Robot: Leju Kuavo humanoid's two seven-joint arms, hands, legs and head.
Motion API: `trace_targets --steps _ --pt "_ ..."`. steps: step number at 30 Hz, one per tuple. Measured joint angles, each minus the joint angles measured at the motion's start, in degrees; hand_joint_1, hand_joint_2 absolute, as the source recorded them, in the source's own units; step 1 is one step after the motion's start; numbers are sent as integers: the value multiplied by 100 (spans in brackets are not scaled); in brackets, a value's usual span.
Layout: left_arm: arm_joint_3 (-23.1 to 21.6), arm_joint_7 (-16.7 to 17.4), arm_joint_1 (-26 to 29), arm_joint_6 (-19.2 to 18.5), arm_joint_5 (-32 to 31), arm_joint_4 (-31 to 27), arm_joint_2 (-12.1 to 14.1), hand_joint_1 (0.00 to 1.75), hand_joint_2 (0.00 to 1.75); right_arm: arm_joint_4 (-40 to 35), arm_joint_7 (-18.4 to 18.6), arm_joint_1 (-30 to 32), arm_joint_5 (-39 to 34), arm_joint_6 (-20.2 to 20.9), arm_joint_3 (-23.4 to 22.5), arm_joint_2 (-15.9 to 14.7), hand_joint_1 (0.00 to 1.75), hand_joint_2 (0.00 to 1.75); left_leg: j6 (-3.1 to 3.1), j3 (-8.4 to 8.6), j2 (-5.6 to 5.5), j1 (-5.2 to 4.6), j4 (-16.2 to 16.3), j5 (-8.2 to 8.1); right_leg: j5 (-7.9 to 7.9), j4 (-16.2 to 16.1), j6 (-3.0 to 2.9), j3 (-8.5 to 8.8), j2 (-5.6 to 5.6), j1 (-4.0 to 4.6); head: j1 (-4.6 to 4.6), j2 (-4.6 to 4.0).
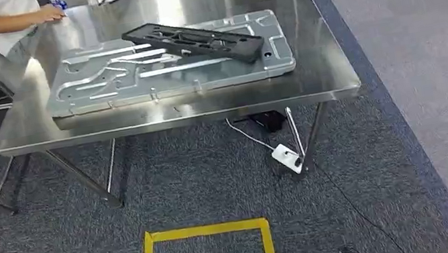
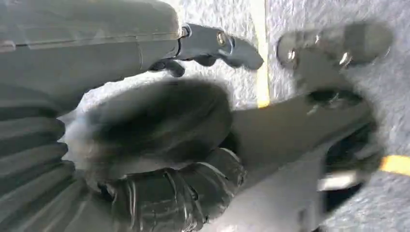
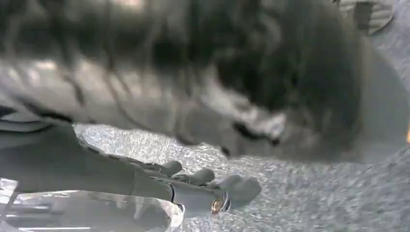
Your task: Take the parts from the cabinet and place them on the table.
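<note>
Presently: long black plastic moulded part [image 1: 197, 41] lies diagonally atop flat grey stamped-metal panel [image 1: 167, 66], centre of steel desk [image 1: 335, 75]. Left hand [image 2: 212, 46] and right hand [image 3: 208, 186]: fingers loosely extended, holding nothing, above carpet.

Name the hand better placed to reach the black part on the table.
Right, narrowly. The black part has its nearer end toward the table's right side. Both the right hand and left hand hang over carpet.
</note>
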Motion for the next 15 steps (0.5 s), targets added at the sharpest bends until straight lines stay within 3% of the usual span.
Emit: trace_targets --steps 1,2,3,4,5,6,7,8,9,10,11,12,13,14,15 --pt "-7 -22 -5 9 13 18 26 0 0 93 -73 -25 0 29 -16 114 0 0 -70 -112 -38 1 111 -39 -164 91 -183 -82 -52 -99 -35 -2" --pt "-9 -44 -33 2 17 13 39 0 0 187 -183 -50 24 50 -33 107 0 0 -132 -88 -37 -4 127 -21 -189 225 -194 -116 -12 -163 -158 0" --pt "-15 -78 -17 0 17 13 65 0 0 306 -318 -60 55 68 -42 210 0 0 -187 -68 -45 -21 122 -13 -248 315 -209 -152 -17 -199 -157 -2" --pt "-31 -114 7 -17 17 11 52 0 0 416 -472 -96 83 74 -68 208 0 0 -186 -88 -49 11 170 -87 -257 361 -275 -210 -19 -180 -237 -2" --pt "-53 -144 5 -41 17 11 34 0 0 516 -584 -110 122 85 -107 214 0 0 -91 -241 4 12 477 -409 -238 357 -313 -269 -31 -119 -398 -2" --pt "-77 -170 -8 -72 22 9 34 0 0 593 -680 -100 153 90 -120 240 0 0 2 -463 48 -18 982 -778 -207 354 -337 -281 -41 -70 -492 -2" --pt "-90 -212 -7 -103 39 9 34 0 0 659 -751 -98 169 87 -121 266 0 0 52 -654 54 -57 1485 -1081 -199 322 -152 -326 -48 -31 -494 -2" --pt "-92 -230 4 -120 67 9 32 0 0 707 -783 -104 182 90 -123 282 0 0 76 -781 55 -127 1896 -1294 -167 308 -49 -357 -53 19 -507 -2" --pt "-92 -256 17 -129 78 9 26 0 0 775 -820 -113 188 90 -129 295 0 0 134 -821 52 -198 2145 -1366 -161 295 -20 -384 -75 98 -522 -2" --pt "-94 -276 22 -138 100 9 10 0 0 821 -829 -117 203 103 -140 299 0 0 219 -733 38 -267 2137 -1338 -122 294 -34 -368 -54 182 -522 -2" --pt "-94 -302 23 -144 113 9 -3 0 0 862 -825 -127 219 116 -153 308 0 0 355 -527 32 -359 1924 -1200 -117 281 -44 -370 -95 272 -520 -2" --pt "-94 -319 11 -144 122 6 -14 0 0 923 -801 -135 228 120 -156 308 0 0 550 -203 -11 -459 1542 -1035 -88 250 -59 -340 -59 377 -534 -2" --pt "-99 -339 2 -142 129 4 -22 0 0 967 -761 -159 227 120 -158 314 0 0 814 177 -76 -618 1005 -859 -59 200 -106 -300 -121 464 -529 -2" --pt "-99 -343 -18 -127 131 13 22 0 0 1011 -744 -157 230 129 -158 420 0 0 1109 304 -294 -607 736 -1018 -19 102 -177 -271 -105 422 -437 -2" --pt "-110 -356 15 -118 138 4 -20 0 0 1028 -711 -216 232 127 -162 356 0 0 1171 418 -155 -663 619 -956 14 14 -175 -228 -129 420 -323 -2"
